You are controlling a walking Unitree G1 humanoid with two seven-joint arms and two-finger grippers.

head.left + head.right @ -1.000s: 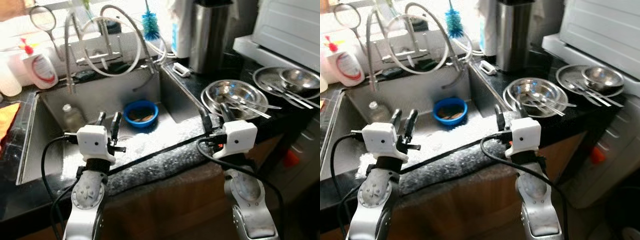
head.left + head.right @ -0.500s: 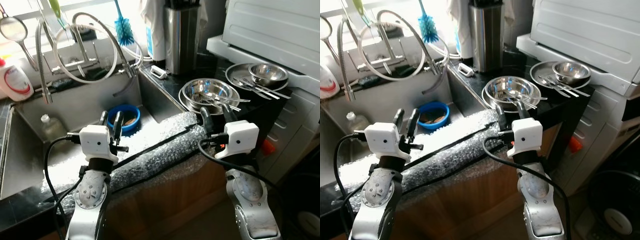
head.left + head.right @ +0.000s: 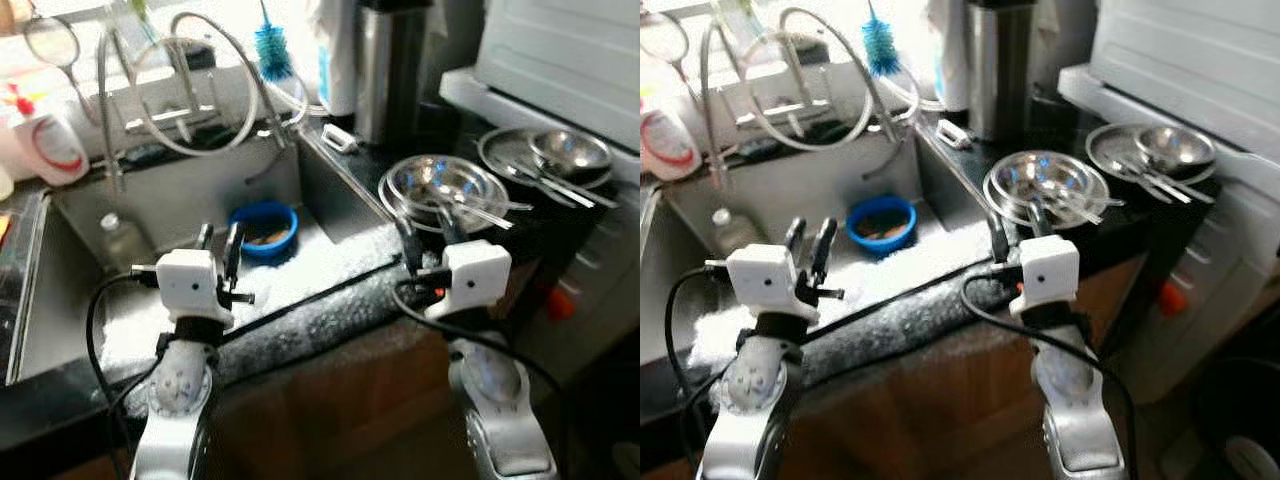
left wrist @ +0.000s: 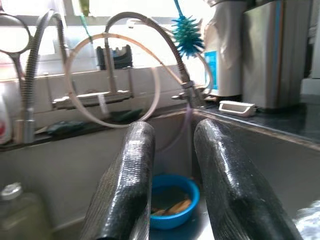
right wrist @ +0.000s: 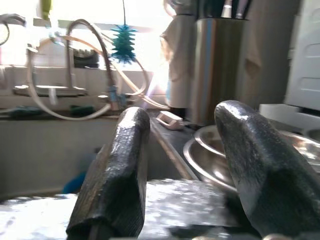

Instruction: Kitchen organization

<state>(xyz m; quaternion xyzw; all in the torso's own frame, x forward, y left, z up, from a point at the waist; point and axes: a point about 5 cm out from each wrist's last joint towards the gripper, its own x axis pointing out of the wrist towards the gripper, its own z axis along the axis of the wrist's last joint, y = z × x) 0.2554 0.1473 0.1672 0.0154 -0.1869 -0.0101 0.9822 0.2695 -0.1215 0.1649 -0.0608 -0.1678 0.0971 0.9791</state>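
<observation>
Blue bowl (image 3: 263, 229) sat in the sink (image 3: 150, 200), food scraps inside, untouched. Steel bowls (image 3: 440, 185) with cutlery waited on the counter beside it. Left gripper (image 3: 220, 245) and right gripper (image 3: 421, 236) hovered at the sink's front edge, fingers parted, empty. Organizing apparently not begun.

You are looking down at two silver, rounded metal forearms, each one carrying a white, boxy wrist housing with a small dark circular spot showing on its face. The left gripper (image 3: 219, 237) and the right gripper (image 3: 424, 227) are each sporting two long black fingers (image 4: 129, 180) with a finely textured, slightly glossy surface and rounded tips. Black cables are looping out from both wrist housings and trailing down along the arms. A small red mark is showing beside the right housing.
</observation>
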